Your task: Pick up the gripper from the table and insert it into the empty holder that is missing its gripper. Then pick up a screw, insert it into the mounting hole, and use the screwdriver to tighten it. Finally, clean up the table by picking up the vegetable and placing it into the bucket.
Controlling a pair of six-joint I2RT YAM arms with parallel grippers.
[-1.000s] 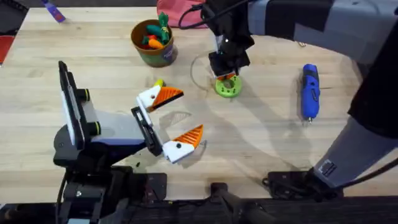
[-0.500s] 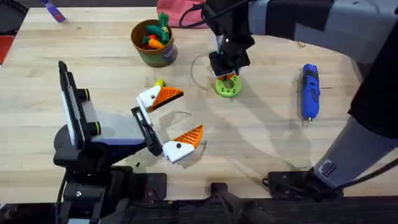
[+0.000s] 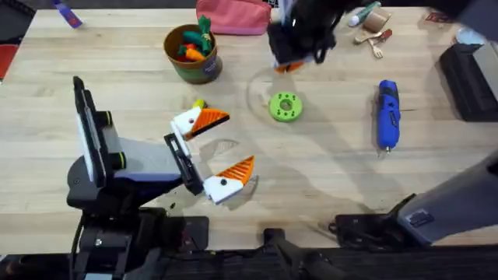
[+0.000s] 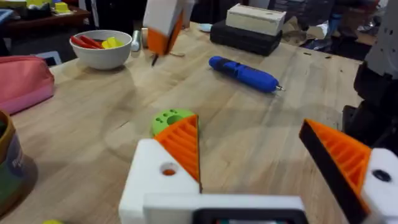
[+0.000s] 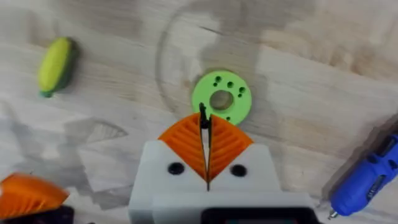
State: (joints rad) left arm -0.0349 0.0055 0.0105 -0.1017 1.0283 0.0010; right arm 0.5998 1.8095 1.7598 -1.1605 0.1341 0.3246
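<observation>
The green bucket (image 3: 192, 53) with its tan rim stands toward the far edge of the tabletop (image 3: 327, 163), left of the middle, and it holds orange toy carrots (image 3: 189, 48) with green tops. In the left wrist view a white bowl (image 4: 104, 50) sits farther off on the wood, with red and yellow pieces in it. The yellow-and-green vegetable (image 5: 55, 64) lies on the bare wood, not in the bucket, just beside the far finger of the left gripper (image 3: 216, 148). That gripper rests low near the front left with its two orange-padded fingers spread wide apart, nothing between them. The right gripper (image 5: 207, 146) is raised above the green disc (image 3: 285, 106), its orange pads pressed together on a thin dark screw (image 5: 203, 117) that sticks out from the tips. The blue screwdriver (image 3: 387, 113) lies flat toward the right edge, well apart from the disc.
</observation>
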